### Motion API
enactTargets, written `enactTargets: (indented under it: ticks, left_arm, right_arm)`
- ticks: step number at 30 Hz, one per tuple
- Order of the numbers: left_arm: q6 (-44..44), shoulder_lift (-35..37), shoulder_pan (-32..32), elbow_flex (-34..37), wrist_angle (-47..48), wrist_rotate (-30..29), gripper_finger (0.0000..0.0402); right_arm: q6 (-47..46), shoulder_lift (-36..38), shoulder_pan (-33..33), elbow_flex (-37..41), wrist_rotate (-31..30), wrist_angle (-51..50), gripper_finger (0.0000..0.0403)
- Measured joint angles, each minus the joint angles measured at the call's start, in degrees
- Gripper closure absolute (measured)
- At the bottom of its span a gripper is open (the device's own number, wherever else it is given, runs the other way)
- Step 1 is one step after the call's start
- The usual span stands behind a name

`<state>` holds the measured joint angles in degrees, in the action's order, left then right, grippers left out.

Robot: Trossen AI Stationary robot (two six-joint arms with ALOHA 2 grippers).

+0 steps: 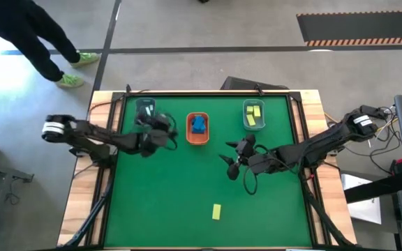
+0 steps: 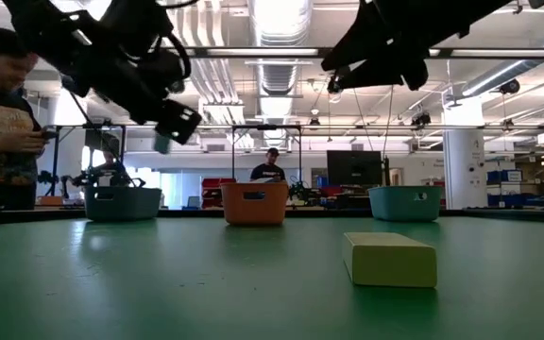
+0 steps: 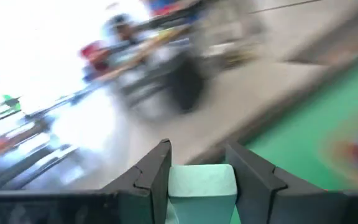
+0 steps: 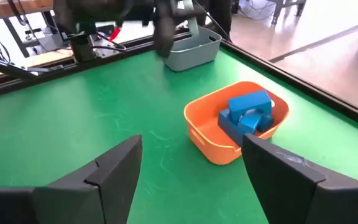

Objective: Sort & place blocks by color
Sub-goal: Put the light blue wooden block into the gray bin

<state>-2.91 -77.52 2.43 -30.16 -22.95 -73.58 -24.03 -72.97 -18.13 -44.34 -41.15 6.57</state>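
We see the orange tray [image 1: 197, 130] holding blue blocks [image 4: 247, 112], our left gripper [image 3: 197, 180] clamped on a mint block [image 3: 202, 186] near the grey tray [image 1: 145, 108], our right gripper [image 4: 197, 168] wide, one yellow block [image 1: 216, 211] lying apart.

One camera hangs above me and looks straight down on the whole green table [image 1: 187, 202] and both my arms. A second sits at table-top height, facing level across the mat into the room; it shares the orange tray [image 2: 253, 202] with the overhead view and with my right wrist camera, which looks close past my spread fingers [image 4: 114, 168]. My left wrist camera looks very near past my fingers [image 3: 157, 171], toward the table's edge and the room.
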Motion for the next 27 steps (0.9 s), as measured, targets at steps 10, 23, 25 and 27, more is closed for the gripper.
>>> enactTargets:
  ticks: [10,23,25,27]
  left_arm:
    - [14.1,6.8,16.3,1.6,11.6,9.6,0.0286]
    - [14.9,6.2,21.2,2.5,14.2,11.6,0.0258]
    - [16.2,6.2,21.3,2.5,15.0,11.6,0.0256]
    - [17.6,6.2,21.4,2.5,15.6,11.8,0.0255]
  right_arm:
    - [-0.5,-3.3,0.0,0.0,0.1,1.0,0.0161]
    - [-1.5,-4.8,-0.1,0.0,0.1,1.2,0.0161]
    - [-1.5,-4.8,-0.1,0.0,0.1,1.2,0.0161]
    - [-1.5,-4.8,-0.1,0.0,0.1,1.2,0.0161]
